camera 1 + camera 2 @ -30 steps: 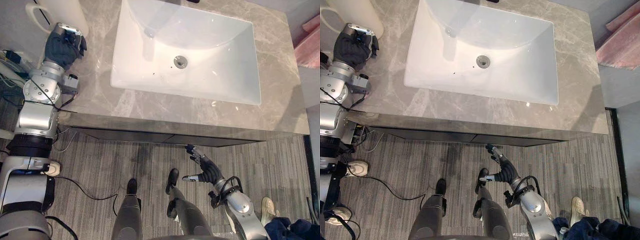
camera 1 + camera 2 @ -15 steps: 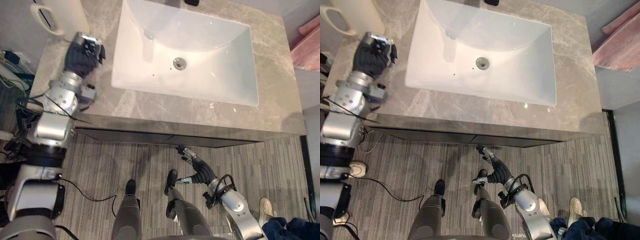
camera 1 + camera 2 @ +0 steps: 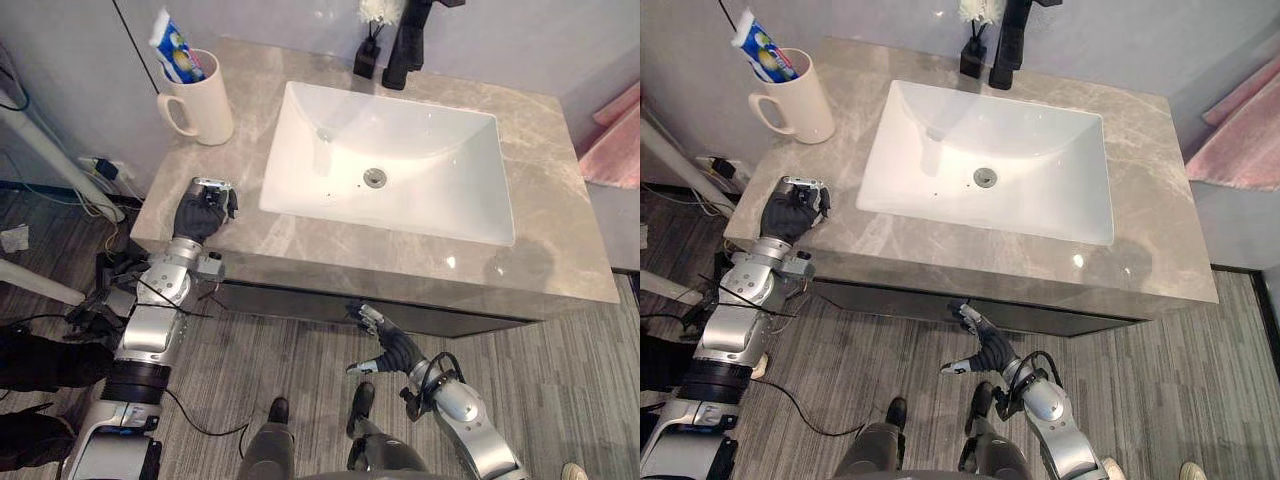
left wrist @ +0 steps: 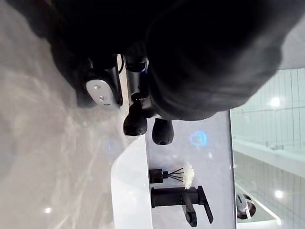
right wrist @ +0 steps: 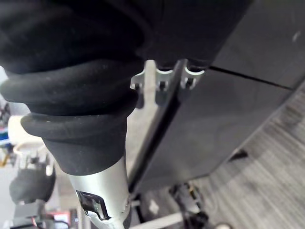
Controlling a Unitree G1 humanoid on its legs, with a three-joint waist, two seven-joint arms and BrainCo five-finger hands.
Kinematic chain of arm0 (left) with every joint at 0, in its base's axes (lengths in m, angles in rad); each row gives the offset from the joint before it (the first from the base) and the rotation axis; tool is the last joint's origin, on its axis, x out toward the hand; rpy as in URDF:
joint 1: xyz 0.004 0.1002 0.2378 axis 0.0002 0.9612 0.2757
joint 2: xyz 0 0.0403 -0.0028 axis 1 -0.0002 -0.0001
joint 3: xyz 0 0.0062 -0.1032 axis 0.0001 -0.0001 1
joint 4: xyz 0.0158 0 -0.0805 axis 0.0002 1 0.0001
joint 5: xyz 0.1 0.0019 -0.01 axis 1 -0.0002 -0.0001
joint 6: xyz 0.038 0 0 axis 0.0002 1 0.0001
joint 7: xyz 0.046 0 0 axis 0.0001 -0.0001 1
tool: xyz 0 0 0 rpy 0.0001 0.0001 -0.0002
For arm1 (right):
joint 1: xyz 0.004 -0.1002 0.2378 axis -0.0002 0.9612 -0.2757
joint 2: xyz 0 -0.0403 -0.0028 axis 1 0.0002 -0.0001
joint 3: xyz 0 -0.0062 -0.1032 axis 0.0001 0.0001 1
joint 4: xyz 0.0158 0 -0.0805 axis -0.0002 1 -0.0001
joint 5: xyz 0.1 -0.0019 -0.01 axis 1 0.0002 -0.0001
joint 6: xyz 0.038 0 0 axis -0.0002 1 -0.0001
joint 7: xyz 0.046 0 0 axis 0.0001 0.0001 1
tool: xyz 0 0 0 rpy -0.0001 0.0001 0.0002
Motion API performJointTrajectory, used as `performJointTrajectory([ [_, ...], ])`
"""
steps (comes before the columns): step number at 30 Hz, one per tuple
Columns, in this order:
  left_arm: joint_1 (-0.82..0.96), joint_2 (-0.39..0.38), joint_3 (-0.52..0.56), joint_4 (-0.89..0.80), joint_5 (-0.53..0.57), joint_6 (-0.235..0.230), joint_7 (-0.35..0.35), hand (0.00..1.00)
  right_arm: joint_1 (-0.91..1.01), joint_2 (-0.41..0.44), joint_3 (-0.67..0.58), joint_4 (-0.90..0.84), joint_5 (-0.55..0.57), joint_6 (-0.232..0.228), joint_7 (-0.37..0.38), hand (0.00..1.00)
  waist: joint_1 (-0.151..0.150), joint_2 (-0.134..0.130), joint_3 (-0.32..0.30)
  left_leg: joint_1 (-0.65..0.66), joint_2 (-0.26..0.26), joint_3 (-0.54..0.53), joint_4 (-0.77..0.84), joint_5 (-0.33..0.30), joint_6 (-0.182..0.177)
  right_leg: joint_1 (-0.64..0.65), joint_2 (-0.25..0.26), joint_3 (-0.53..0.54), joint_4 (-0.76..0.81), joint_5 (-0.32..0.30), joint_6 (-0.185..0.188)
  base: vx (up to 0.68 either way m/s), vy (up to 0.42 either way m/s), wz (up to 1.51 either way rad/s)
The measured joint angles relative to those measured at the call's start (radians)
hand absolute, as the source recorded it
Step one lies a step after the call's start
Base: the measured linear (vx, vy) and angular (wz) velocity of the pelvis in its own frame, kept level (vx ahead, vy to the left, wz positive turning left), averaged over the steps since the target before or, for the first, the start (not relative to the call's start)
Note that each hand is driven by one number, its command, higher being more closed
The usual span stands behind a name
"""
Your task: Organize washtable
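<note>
A cream mug (image 3: 205, 102) with a toothpaste tube (image 3: 176, 50) standing in it sits at the back left of the grey marble counter (image 3: 560, 245). My left hand (image 3: 203, 212) rests over the counter's front left corner, well in front of the mug, fingers curled under with nothing seen in them; in the left wrist view its dark fingertips (image 4: 136, 123) hang just above the marble. My right hand (image 3: 388, 347) hangs open below the counter's front edge, fingers straight, close to the dark cabinet front (image 5: 238, 95).
A white basin (image 3: 400, 190) is set in the counter's middle. Behind it stand a black tap (image 3: 406, 42) and a small black reed bottle (image 3: 366, 58). A pink towel (image 3: 612, 130) hangs at the right. A white pole (image 3: 45, 150) leans at the left.
The camera has pulled back, so the mug, tap and wall now show. My left hand has drawn away from the mug to the counter's front left corner. The right hand stays low.
</note>
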Motion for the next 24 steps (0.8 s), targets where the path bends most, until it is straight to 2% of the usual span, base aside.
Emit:
performJointTrajectory([
  [6,0.003,0.014,0.097,0.103,0.001,0.016,0.027,1.0,0.043,0.002,-0.001,0.005,-0.012,0.002,-0.004,0.0,0.002,-0.002,-0.047,0.0,0.001,-0.004,-0.021,0.01,-0.006,-0.006,0.0,-0.003,0.0,-0.001,0.001,-0.01,0.012,0.02],
  [8,-0.018,0.054,0.107,0.153,0.001,0.023,0.038,1.0,0.061,0.004,-0.002,0.006,-0.021,0.005,-0.004,0.0,0.002,-0.006,-0.053,0.0,0.002,-0.005,-0.024,0.012,-0.009,-0.008,0.002,-0.003,0.0,-0.001,0.001,0.0,0.0,0.0],
  [10,-0.076,0.118,0.107,0.235,0.0,0.034,0.047,1.0,0.086,0.021,-0.009,0.014,-0.029,0.012,-0.006,0.0,0.002,-0.023,-0.064,-0.001,0.003,-0.004,-0.024,0.016,-0.014,-0.013,0.007,-0.001,0.0,0.0,0.0,0.0,0.0,0.0],
  [16,-0.195,0.218,0.107,0.317,-0.002,0.038,0.047,1.0,0.117,0.041,-0.02,0.019,-0.029,0.015,-0.021,0.0,0.003,-0.066,-0.084,-0.006,0.015,0.021,-0.017,0.016,-0.013,-0.03,0.014,0.025,0.0,0.007,-0.003,0.01,0.022,-0.12],
  [24,-0.316,0.291,0.091,0.352,-0.001,0.038,0.045,1.0,0.128,0.045,-0.024,0.018,-0.029,0.014,-0.018,0.0,0.0,-0.101,-0.077,-0.042,0.023,0.05,0.019,0.005,-0.021,-0.064,0.027,0.056,0.0,0.009,-0.003,-0.01,0.025,-0.13],
])
